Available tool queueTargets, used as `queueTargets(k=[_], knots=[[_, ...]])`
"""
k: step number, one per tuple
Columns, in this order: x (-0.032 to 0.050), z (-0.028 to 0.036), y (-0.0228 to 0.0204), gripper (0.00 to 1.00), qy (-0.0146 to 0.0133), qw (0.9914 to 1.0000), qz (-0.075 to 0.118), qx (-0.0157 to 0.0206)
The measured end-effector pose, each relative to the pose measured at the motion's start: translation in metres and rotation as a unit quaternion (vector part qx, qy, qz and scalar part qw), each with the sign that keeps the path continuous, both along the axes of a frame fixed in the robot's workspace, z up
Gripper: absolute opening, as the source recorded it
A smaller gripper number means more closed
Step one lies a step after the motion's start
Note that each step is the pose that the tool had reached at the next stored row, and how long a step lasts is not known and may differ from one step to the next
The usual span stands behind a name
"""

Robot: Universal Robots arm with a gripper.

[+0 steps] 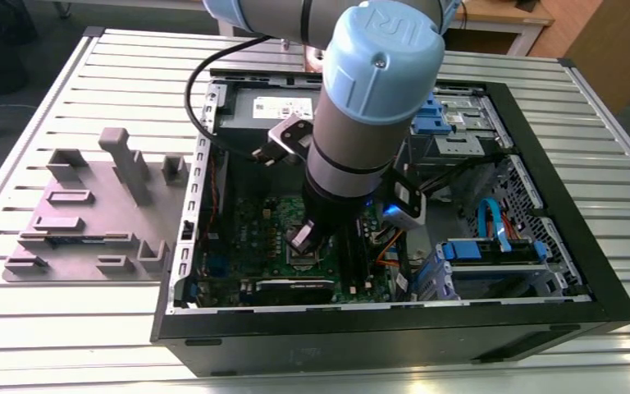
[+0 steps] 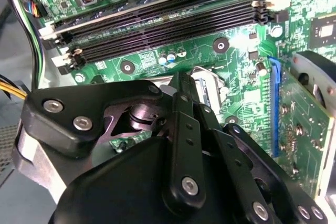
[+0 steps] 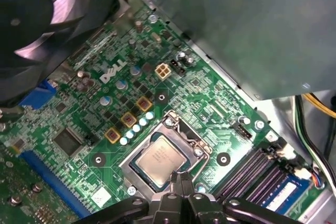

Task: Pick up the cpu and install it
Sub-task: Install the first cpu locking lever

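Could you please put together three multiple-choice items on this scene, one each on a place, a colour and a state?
1. Where is the cpu?
A. in the motherboard socket
B. on the grey fixture plate
C. on the slatted table

2. What colour is the motherboard?
A. red
B. green
C. white

3. How is the computer case?
A. closed
B. standing upright
C. lying open on the table

Answers: 1 A, the first wrist view shows the silver chip seated inside the socket frame. 2 B, green in both wrist views. 3 C, the exterior view looks straight into its interior.
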State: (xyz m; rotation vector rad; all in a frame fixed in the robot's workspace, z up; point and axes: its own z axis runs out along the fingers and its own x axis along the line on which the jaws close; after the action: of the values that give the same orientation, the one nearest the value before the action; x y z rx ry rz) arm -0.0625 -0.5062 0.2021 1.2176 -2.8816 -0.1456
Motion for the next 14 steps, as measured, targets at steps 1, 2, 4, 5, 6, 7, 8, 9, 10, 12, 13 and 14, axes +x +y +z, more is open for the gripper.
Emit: queueTargets(k=[1, 2, 4, 5, 6, 7, 8, 9, 10, 12, 13, 14], knots=[[0.0, -0.0006, 0.0, 0.11, 0.0, 0.99999, 0.005, 0.0], [0.0, -0.0014, 0.0, 0.11, 0.0, 0.99994, 0.011, 0.0], [0.0001, -0.0029, 0.0, 0.11, 0.0, 0.99978, 0.021, 0.0001], [0.0001, -0.0035, 0.0, 0.11, 0.0, 0.99965, 0.027, 0.0001], [0.0002, -0.004, 0.0, 0.11, 0.0, 0.9995, 0.032, 0.0001], [0.0002, -0.0042, 0.0, 0.11, 0.0, 0.99937, 0.035, 0.0], [0.0002, -0.0042, 0.0, 0.11, 0.0001, 0.99932, 0.037, -0.0001], [0.0002, -0.0043, 0.0, 0.11, 0.0001, 0.99931, 0.037, -0.0001], [0.0002, -0.0047, 0.0, 0.11, 0.0, 0.99929, 0.038, 0.0], [0.0009, -0.0055, 0.0001, 0.11, 0.0, 0.99924, 0.039, 0.0002], [0.0016, -0.006, 0.0, 0.11, 0.0001, 0.99921, 0.04, 0.0001], [0.0021, -0.0066, 0.0, 0.11, 0.0002, 0.99917, 0.041, 0.0001]])
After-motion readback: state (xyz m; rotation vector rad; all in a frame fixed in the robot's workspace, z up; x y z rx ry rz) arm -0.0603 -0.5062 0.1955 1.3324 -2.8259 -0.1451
